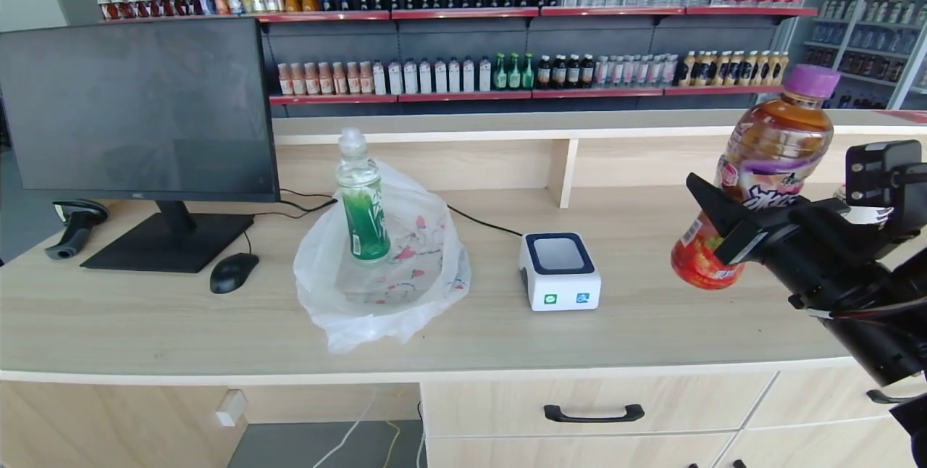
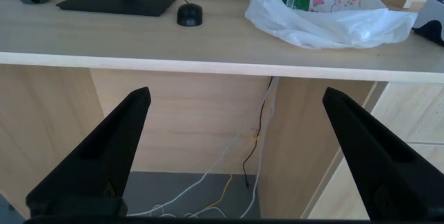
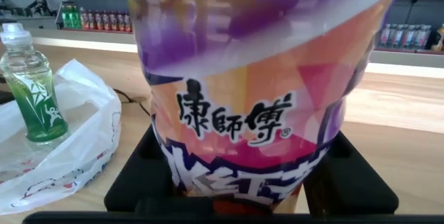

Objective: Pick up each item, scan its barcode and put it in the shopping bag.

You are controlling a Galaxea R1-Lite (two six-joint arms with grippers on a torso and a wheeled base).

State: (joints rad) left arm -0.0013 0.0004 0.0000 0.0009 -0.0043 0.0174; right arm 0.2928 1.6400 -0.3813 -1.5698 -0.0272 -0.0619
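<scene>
Right now your right gripper (image 1: 713, 225) is clamped around the lower half of the tea bottle (image 1: 771, 156). It holds the bottle clear above the counter (image 1: 652, 323), tilted with the purple cap toward 1 o'clock. That grip low on the body leaves most of the label bare, and what looks like the barcode strip shows near the base, on the side toward the scanner (image 1: 559, 270).

The scanner sits mid-counter, at 9 o'clock from the raised bottle, with its window facing up. You will probably have to bring the label down over that window, so this looks like the carry toward the scan.

The bag (image 1: 427, 265) lies just beside the scanner at its 9 o'clock. Its mouth is slumped open, and a green bottle (image 1: 361, 200) stands upright inside, so one item seems already packed. A monitor (image 1: 137, 106) and mouse (image 1: 233, 272) sit farther along at 9 o'clock.

Your left gripper (image 2: 236, 93) hangs below the counter's front edge with its fingers spread wide and nothing between them, parked out of the way of the right arm's path.
</scene>
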